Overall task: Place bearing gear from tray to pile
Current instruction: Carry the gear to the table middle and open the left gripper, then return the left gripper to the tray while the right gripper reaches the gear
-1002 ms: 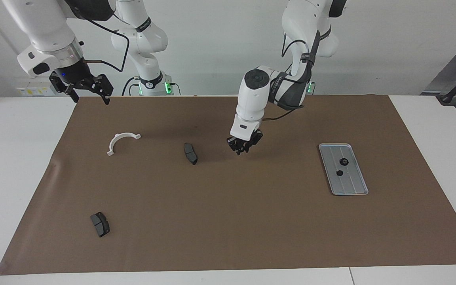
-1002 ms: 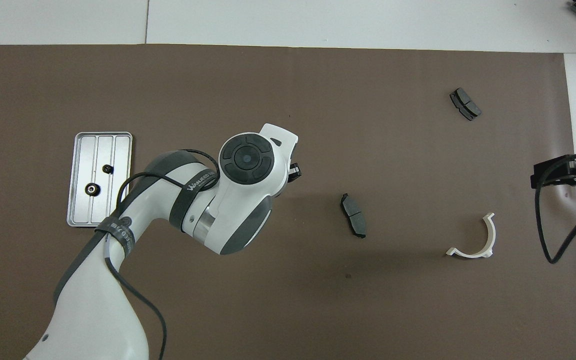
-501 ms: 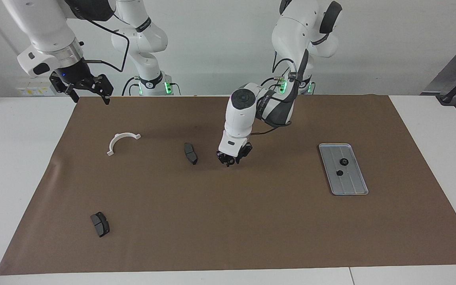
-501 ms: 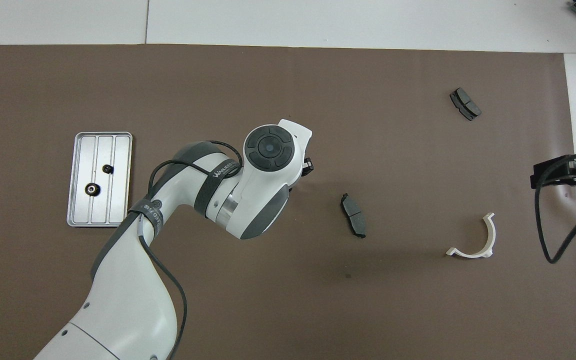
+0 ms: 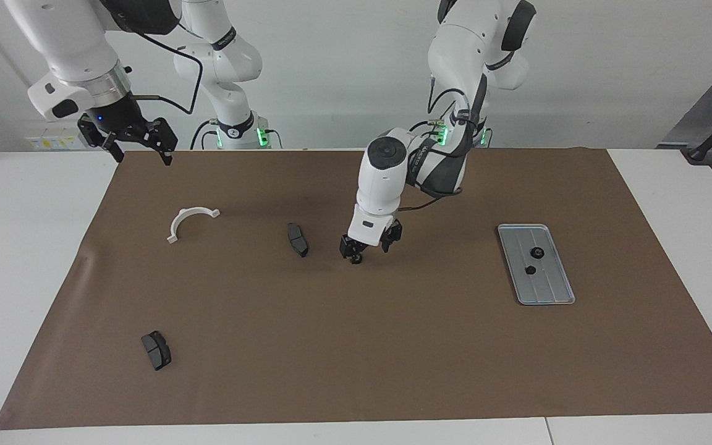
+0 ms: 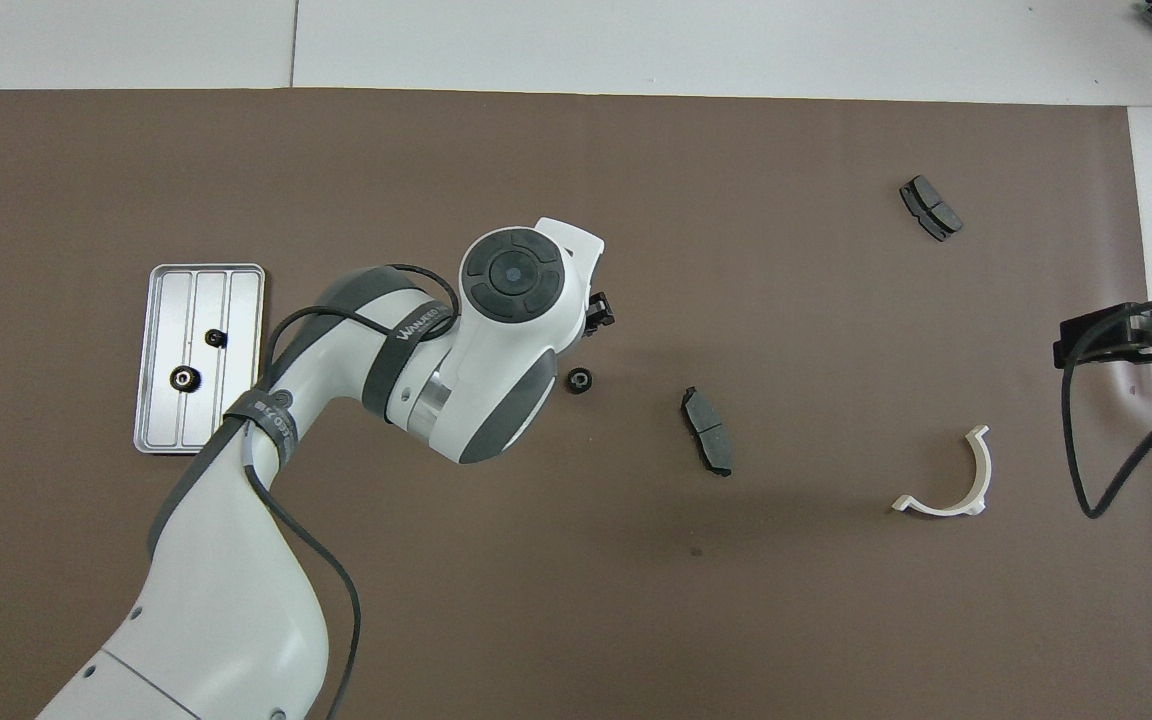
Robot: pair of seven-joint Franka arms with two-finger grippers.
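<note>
Gear (image 6: 578, 380) lies free on the brown mat near the middle of the desk, just beside a dark brake pad (image 6: 707, 444), with the left gripper (image 5: 371, 246) low over it and its fingers (image 5: 345, 248) spread and released, grasping nothing. In the facing view the little black part (image 5: 353, 259) sits by one fingertip, and whether they touch cannot be told.

Outward from there, two more gears (image 5: 537, 252) (image 5: 530, 269) wait on the ridged metal tray (image 5: 557, 293) toward the left arm's end of the desk. A second brake pad (image 5: 156, 350) lies farther from the robots toward the right arm's end, and a white curved bracket (image 5: 188, 219) rests nearer to them. No heap of gears shows yet beyond the single one set down.

The right gripper (image 5: 136, 137) waits in the air over the mat's edge at its own end, fingers open and empty.

By its look the gear is small, rigid and light, probably metal or hard plastic, toothed at the rim and likely to roll or skid if nudged. A pinch across the outer rim from straight above, fingers squared to the flat faces, seems the safest hold for the two still on the tray, whose ridges may tilt them.
</note>
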